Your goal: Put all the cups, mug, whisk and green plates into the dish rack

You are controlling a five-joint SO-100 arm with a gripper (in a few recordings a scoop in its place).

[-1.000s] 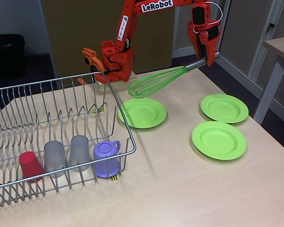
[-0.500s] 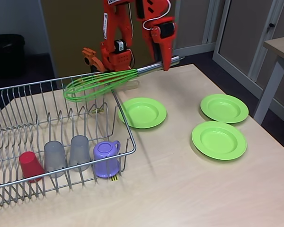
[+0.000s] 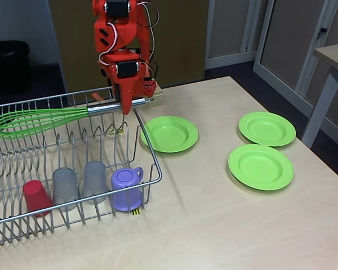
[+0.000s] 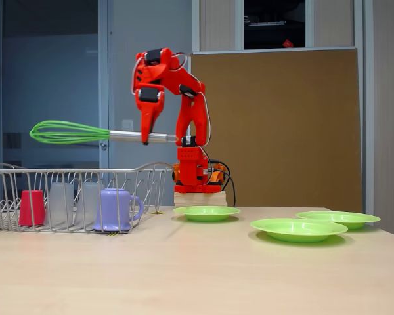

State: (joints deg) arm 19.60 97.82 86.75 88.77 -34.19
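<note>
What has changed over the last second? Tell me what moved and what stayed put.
The tool, shut on the whisk by its silver handle throughout, swung from above the plates at the right of the fixed view to the left. The whisk's green loops now hang level above the dish rack, not yet set down. Nothing was released. The three green plates, the cups and the mug stayed where they were.

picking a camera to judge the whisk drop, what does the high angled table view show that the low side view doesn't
High view: the whisk lies over the back rows of the rack, with red cup, two grey cups and mug lined up along its front; the three plates are spread apart. Low side view: the whisk is level and well above the rack's top rim. Both: the end effector shut on the whisk's handle.
</note>
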